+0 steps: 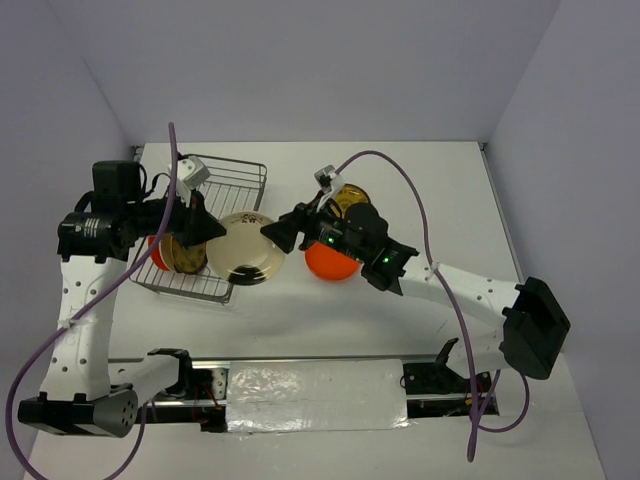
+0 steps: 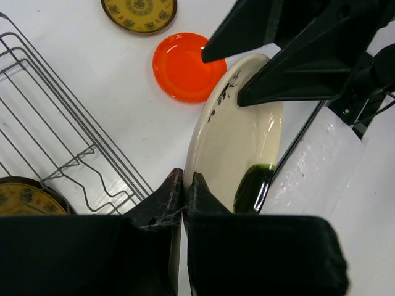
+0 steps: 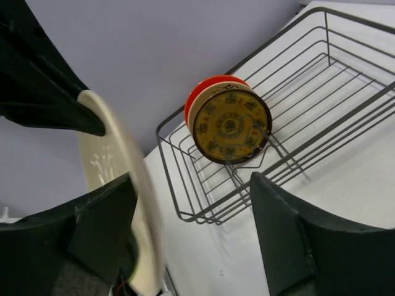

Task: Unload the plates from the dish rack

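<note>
My left gripper is shut on the rim of a cream plate with a dark blotch, holding it face up in the air just right of the dish rack. The grip shows in the left wrist view on the plate. My right gripper is open, its fingers straddling the plate's far rim and closing. In the rack stand a brown and gold patterned plate and an orange-red plate behind it. A second orange-red plate and a second patterned plate lie flat on the table.
The grey wire rack sits at the far left of the white table. Purple cables loop over both arms. A foil-covered strip and a black rail run along the near edge between the arm bases.
</note>
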{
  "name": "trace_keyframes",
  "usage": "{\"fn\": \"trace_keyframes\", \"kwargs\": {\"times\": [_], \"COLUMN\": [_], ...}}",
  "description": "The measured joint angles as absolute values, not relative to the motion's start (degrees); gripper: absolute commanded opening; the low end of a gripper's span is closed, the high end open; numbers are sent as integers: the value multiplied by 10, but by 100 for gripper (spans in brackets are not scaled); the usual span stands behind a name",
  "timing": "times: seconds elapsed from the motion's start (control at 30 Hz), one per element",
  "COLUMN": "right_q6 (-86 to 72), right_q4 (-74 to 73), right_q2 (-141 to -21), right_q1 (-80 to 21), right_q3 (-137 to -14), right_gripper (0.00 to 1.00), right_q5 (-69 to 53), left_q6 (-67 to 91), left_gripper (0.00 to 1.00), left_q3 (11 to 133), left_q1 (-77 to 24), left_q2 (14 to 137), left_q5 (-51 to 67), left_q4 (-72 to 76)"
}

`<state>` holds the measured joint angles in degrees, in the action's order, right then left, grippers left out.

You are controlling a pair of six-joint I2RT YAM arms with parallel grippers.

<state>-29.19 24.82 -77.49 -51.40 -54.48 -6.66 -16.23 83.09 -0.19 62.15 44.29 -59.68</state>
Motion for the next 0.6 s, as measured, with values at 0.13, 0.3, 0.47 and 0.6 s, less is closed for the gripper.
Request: {"fn": "trace_keyframes", "kwargs": {"times": [0.13, 0.3, 0.47, 0.6], "right_q6": [-292, -315, -397, -439], "right_q4": [277, 256, 141, 70], "right_q2": [-770, -729, -646, -604], "right_q1": [-517, -494, -385, -249], "right_q3": [-532, -479, -408, -334], "right_gripper": [0, 0, 0, 0], "right_q5": [-74, -41, 81, 163], "left_q6": [-166, -119, -86, -89], "left_gripper": [60, 99, 100, 100], "left_q3": [823, 803, 774, 728], "left_q1": [-2, -3, -3, -3], "left_q2": [623, 631, 631, 618], "left_q5": [466, 407, 220, 88], "left_q4": [-591, -553, -505, -473]}}
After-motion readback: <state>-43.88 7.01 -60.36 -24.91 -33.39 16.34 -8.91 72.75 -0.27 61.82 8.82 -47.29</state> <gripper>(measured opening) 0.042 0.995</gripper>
